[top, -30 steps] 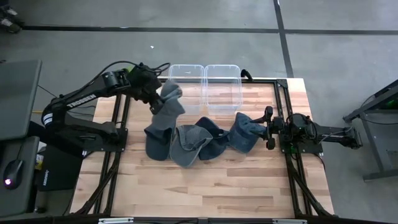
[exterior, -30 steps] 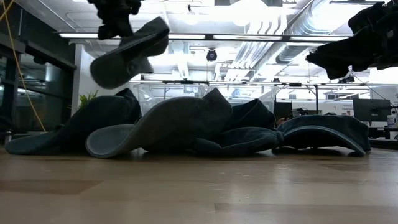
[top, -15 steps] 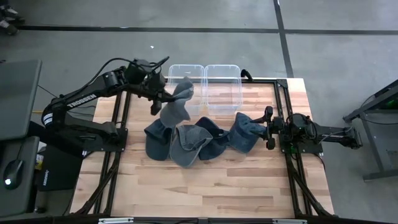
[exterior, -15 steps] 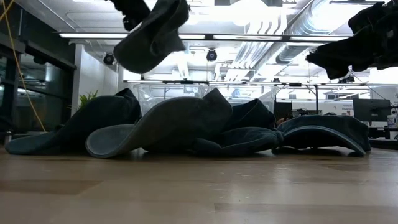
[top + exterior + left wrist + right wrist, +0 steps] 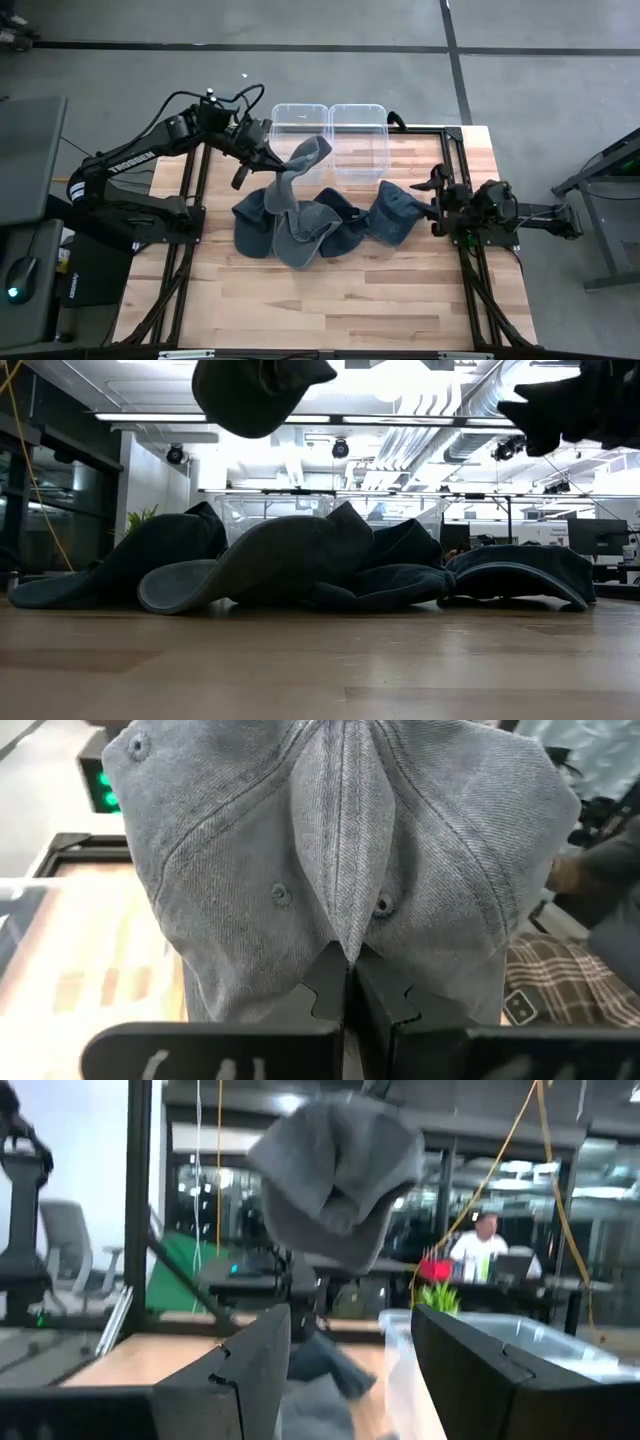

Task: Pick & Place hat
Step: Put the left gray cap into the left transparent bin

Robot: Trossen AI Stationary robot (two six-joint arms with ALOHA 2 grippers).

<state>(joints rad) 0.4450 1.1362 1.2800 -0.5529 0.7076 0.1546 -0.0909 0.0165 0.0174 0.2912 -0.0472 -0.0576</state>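
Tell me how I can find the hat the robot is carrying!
Look at the wooden table with two clear bins at its far edge and a pile of hats in the middle. Just in front of the left bin, the left gripper has its jaws shut on a gray hat. It is the only hat hanging in the air, not lying with the others.

Left gripper (image 5: 268, 150) raised, clamped tight, right gripper (image 5: 436, 190) half open

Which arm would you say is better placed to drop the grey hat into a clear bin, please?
Left. The left gripper is shut on the grey hat, held in the air right beside the clear bins. The right gripper is open and empty at the table's far right.
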